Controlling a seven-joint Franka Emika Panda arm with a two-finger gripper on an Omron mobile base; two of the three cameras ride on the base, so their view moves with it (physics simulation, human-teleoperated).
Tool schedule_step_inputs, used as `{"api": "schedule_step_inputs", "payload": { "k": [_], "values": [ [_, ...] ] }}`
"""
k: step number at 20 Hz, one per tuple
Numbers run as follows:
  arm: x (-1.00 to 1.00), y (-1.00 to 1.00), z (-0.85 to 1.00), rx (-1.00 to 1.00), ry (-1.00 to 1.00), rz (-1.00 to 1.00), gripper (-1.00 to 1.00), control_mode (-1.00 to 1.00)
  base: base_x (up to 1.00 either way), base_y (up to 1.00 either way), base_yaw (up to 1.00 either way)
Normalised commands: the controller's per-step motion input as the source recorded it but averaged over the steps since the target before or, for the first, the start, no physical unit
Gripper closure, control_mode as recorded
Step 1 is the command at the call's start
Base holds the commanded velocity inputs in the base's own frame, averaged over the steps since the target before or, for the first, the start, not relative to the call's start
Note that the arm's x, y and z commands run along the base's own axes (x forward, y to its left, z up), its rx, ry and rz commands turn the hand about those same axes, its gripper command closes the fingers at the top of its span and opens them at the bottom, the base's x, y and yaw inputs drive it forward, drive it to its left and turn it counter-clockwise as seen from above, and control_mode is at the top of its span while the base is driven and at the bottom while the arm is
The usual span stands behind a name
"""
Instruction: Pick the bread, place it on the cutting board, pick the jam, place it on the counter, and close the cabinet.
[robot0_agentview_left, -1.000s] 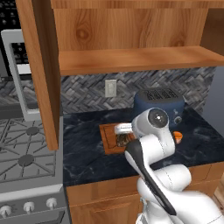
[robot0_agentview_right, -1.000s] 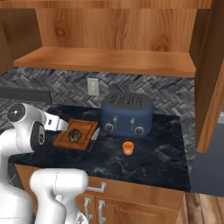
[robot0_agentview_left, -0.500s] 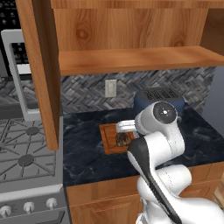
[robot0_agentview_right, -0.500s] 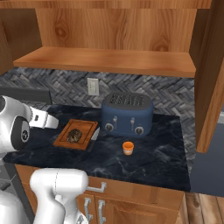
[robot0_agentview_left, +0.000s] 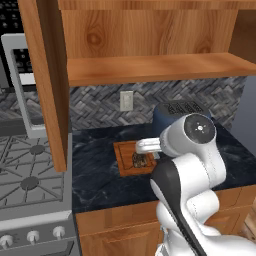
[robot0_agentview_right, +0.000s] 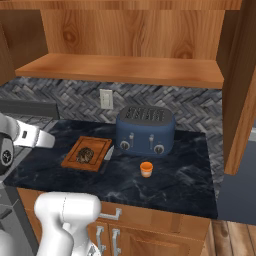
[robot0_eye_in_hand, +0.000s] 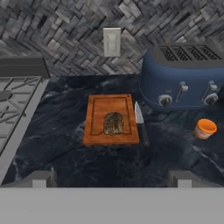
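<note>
**Q:** Where do things stand?

**Me:** The bread (robot0_eye_in_hand: 113, 123) lies on the cutting board (robot0_eye_in_hand: 99, 131), a knife (robot0_eye_in_hand: 141, 123) just right of the board. The jam (robot0_eye_in_hand: 204, 128) stands on the counter (robot0_eye_in_hand: 65, 159), near the front right of the toaster (robot0_eye_in_hand: 183, 76). What is left, I judge, is the cabinet (robot0_agentview_left: 44, 75); its left door hangs open over the stove (robot0_agentview_left: 27, 175).

**Q:** How will that door handle?

**Me:** Stiff, hinged, light to swing, I expect. No need to pinch it; push flat on the panel near its free edge, far from the hinge.

**Q:** Your jaws?

**Me:** My gripper (robot0_eye_in_hand: 111, 177) is spread wide, holding nothing.

**Q:** Changed in the last second?

**Me:** I have pulled back and risen off the board, swinging left. Bread, jam and door have not moved.
</note>
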Motion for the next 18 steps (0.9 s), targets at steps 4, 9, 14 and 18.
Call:
{"api": "schedule_step_inputs", "payload": {
  "k": [4, 9, 14, 18],
  "values": [
    [-0.48, 0.00, 0.10, 0.00, -0.08, 0.00, -1.00, -1.00, 0.00, 0.00, 0.00],
    [-0.56, -0.02, 0.08, 0.00, -0.10, 0.00, -1.00, -1.00, 0.00, 0.00, 0.00],
    [-0.57, -0.02, 0.05, 0.00, -0.12, 0.00, -1.00, -1.00, 0.00, 0.00, 0.00],
    [-0.58, -0.03, 0.07, 0.00, -0.15, 0.00, -1.00, -1.00, 0.00, 0.00, 0.00]
  ]
}}
